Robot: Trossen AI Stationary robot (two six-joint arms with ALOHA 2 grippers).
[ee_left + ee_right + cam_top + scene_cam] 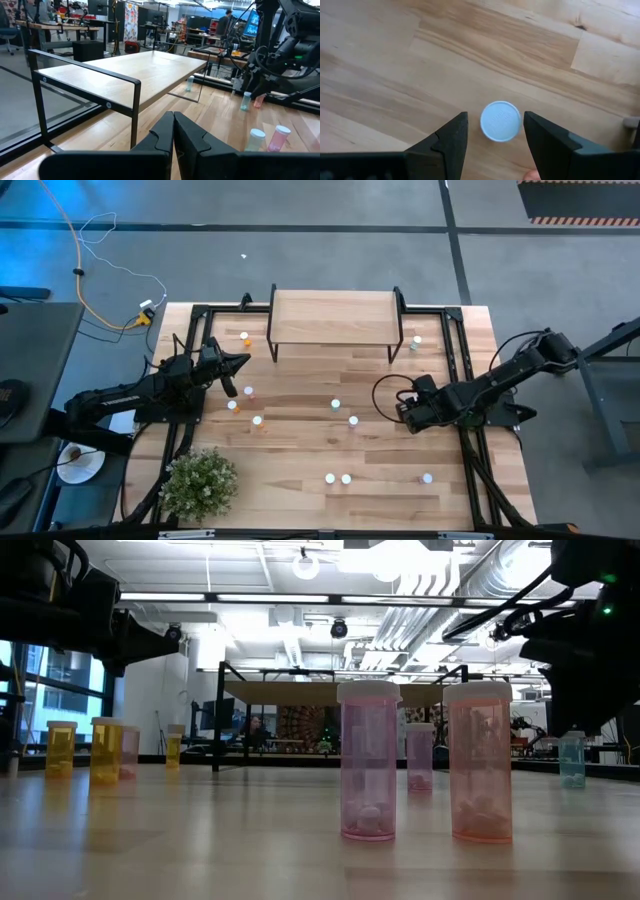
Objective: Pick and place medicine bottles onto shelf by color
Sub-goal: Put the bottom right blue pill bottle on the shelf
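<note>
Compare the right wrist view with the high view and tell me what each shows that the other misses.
Only the right wrist view shows the right hand open, its fingers on either side of a white bottle cap seen from straight above, without touching it.

Only the high view shows the shelf, still bare of bottles, the left hand shut near the table's left side, the scattered medicine bottles such as one at mid-table, and the plant.

Both show the right hand and the striped wood tabletop.
</note>
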